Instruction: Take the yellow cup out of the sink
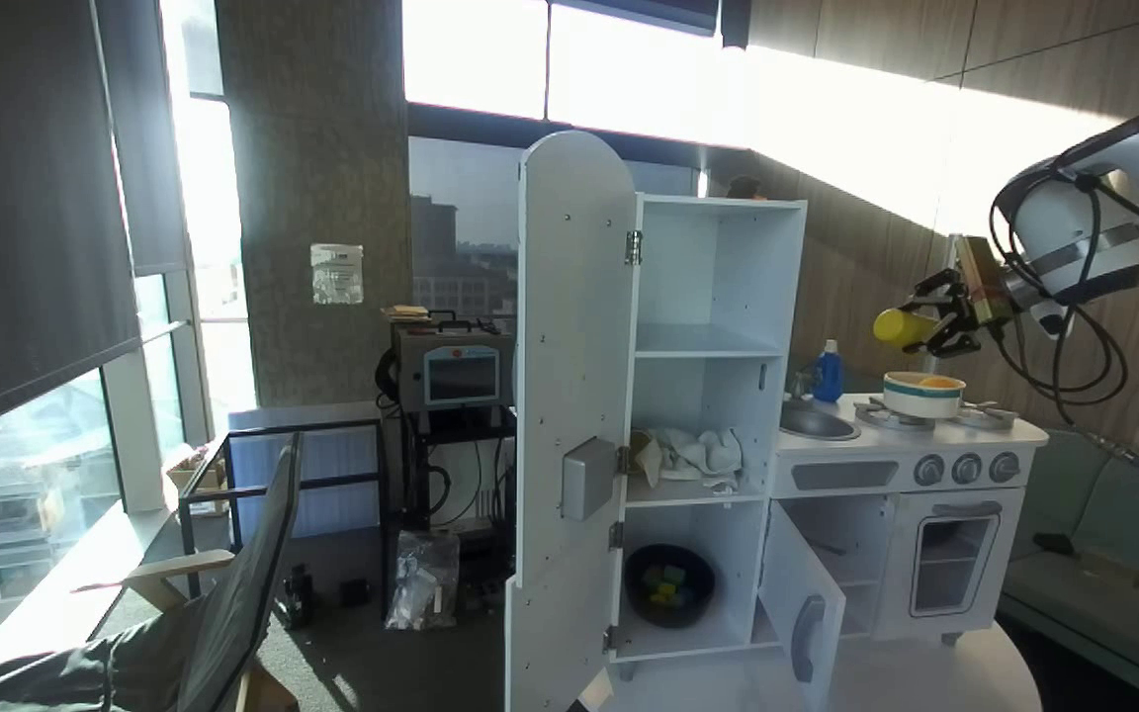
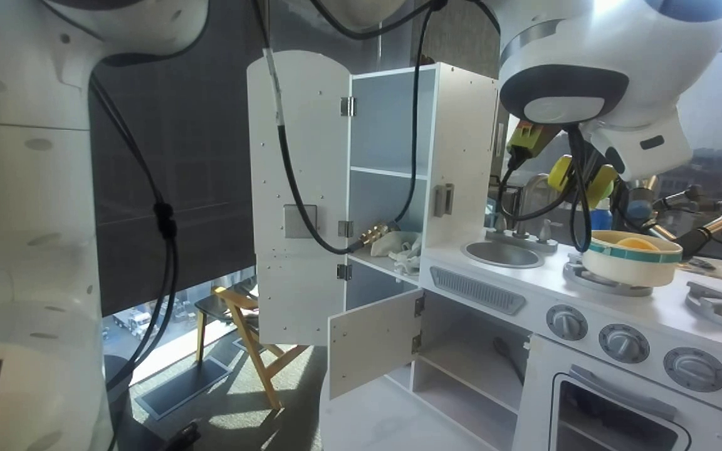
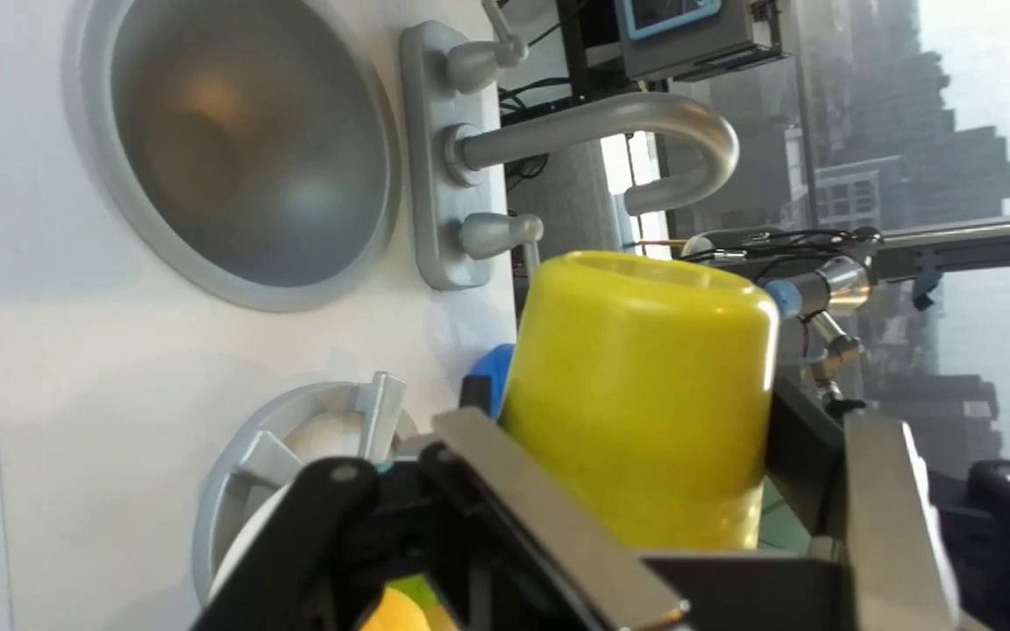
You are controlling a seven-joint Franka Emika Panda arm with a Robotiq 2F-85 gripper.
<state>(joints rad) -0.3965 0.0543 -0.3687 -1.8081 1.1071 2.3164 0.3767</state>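
Note:
The yellow cup [image 1: 904, 326] is in the air above the toy kitchen's countertop, to the right of the sink [image 1: 820, 424] in an exterior view. My gripper [image 1: 937, 324] is shut on it. In the wrist view the cup [image 3: 645, 386] sits between the two fingers, which touch its sides. The inside of the grey sink [image 3: 251, 166] shows bare there. In an exterior view the cup [image 2: 559, 173] is partly hidden by cables and the arm, and the sink [image 2: 502, 255] lies lower and to its left.
A faucet [image 3: 593, 131] rises behind the sink. A pot [image 1: 923, 400] with an orange thing in it stands on a burner below the gripper. A blue bottle [image 1: 829, 372] stands at the counter's back. A tall cabinet [image 1: 718, 277] with its door open stands beside the sink.

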